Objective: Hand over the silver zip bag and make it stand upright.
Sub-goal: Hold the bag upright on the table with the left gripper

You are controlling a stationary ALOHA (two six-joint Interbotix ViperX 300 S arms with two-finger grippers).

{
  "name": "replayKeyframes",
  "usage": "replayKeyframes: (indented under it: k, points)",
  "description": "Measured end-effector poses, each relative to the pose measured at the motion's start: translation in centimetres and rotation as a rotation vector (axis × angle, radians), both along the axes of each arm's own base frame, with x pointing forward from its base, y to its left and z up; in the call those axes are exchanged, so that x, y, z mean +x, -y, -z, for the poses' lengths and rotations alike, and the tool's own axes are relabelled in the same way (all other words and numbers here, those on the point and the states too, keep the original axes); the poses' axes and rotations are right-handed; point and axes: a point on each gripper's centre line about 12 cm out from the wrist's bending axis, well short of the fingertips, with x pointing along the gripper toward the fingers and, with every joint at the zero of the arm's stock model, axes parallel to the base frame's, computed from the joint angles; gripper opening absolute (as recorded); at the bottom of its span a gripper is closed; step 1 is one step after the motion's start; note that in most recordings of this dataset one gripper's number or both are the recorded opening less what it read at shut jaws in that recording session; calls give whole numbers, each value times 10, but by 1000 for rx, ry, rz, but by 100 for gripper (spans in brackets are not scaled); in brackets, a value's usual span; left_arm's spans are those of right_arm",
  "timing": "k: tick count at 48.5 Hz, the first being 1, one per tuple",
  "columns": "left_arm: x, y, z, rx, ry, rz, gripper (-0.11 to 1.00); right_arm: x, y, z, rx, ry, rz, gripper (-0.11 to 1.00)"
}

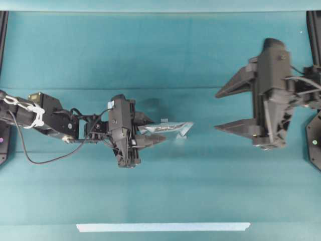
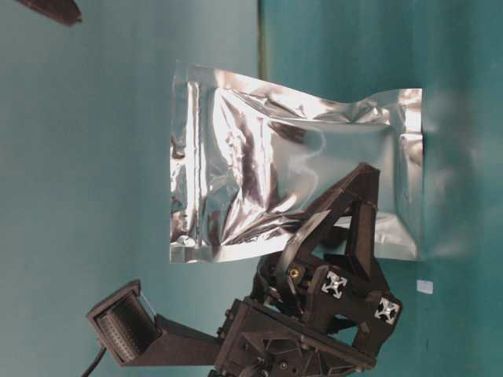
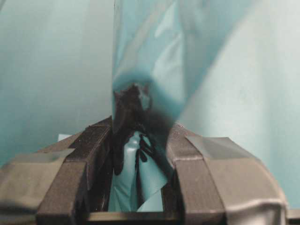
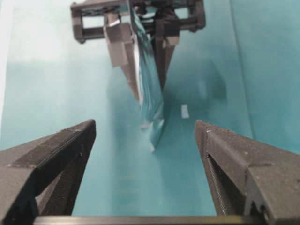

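Two risks stand out: the left claw, clamped on one edge of the bag mid-frame overhead, could let the floppy foil sag or twist, so the right claw, wide open at right, closes on air or crumples it.

Four views of one teal table. Overhead: looking straight down from high up, left gripper at left, right gripper at right. Table-level: very close, picture turned sideways, filled by the silver zip bag. Left wrist: looking out between its own fingers, bag almost against the lens. Right wrist: looking along the table between its fingers toward the left gripper. Bag shared by all four.
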Motion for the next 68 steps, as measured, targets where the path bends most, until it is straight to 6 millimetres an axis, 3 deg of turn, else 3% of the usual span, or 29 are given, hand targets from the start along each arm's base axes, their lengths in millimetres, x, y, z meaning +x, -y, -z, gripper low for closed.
replayKeyframes:
  k: [68]
  points:
    - [-1,1,0,20,-3,12,28,2,1,5,2,6,5,89]
